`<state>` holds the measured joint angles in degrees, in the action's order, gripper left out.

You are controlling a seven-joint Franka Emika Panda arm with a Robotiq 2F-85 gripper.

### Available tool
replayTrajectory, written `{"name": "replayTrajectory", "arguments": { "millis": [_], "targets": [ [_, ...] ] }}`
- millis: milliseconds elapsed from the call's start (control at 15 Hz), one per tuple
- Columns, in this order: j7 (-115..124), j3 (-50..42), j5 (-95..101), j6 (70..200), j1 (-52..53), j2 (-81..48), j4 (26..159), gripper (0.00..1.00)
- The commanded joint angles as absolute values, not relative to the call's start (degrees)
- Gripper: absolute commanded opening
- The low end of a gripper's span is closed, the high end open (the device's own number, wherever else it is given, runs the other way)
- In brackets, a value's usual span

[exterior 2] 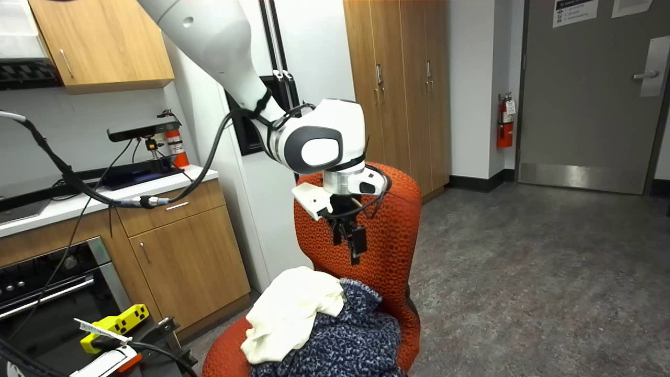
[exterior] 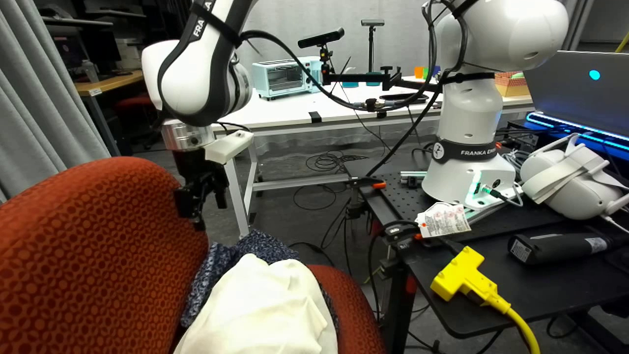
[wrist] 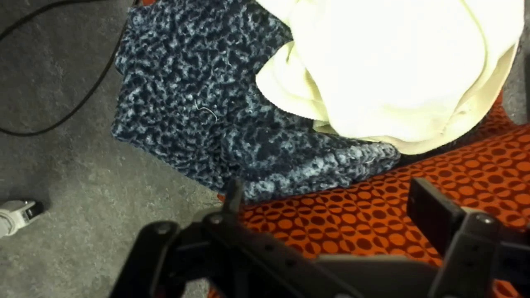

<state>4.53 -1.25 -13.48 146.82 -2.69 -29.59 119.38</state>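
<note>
Partner: What lay below your end effector [wrist: 326, 192]?

Me: A cream cloth [exterior 2: 293, 314], rumpled on the seat of an orange patterned chair [exterior 2: 225, 348], and partly under it a fuzzy dark-blue fabric [wrist: 178, 91]. One edge of the blue ran along the backrest [exterior: 98, 246].

Partner: Was anything in your grip?

Me: Nothing. My fingers [wrist: 434, 211] stood well apart with only air between them. I had them above the fabric, near the backrest; whether they brushed that backrest, I couldn't tell.

Partner: And what was farther out?

Me: In the wrist view a black cable [wrist: 78, 107] curved over the grey floor [wrist: 103, 198]. In an exterior view, the arm's base [exterior: 462, 162] stood on a black bench [exterior: 540, 295], which also carried a yellow power block [exterior: 459, 275] and a white headset [exterior: 570, 182]. Farther back, a pale blue toaster oven [exterior: 287, 78] rested on a white bench [exterior: 295, 109]. In an exterior view I also saw a red fire extinguisher [exterior 2: 505, 123] beside a grey door [exterior 2: 591, 120], and tall wooden cabinets [exterior 2: 398, 89] behind the chair.
</note>
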Motion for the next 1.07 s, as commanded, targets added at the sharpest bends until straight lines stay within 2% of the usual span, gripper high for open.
{"name": "replayTrajectory", "arguments": {
  "millis": [0, 800, 867, 1000],
  "targets": [
    [7.1, -0.4, -17.0, 148.2, -5.2, -36.8, 113.7, 1.00],
    [11.5, 0.9, -19.3, 145.9, -6.9, -52.6, 100.2, 1.00],
    [11.7, 0.7, -19.0, 145.8, -6.8, -53.0, 100.0, 0.84],
    [11.7, 0.5, -18.6, 145.7, -6.7, -54.1, 99.1, 0.66]
  ]
}}
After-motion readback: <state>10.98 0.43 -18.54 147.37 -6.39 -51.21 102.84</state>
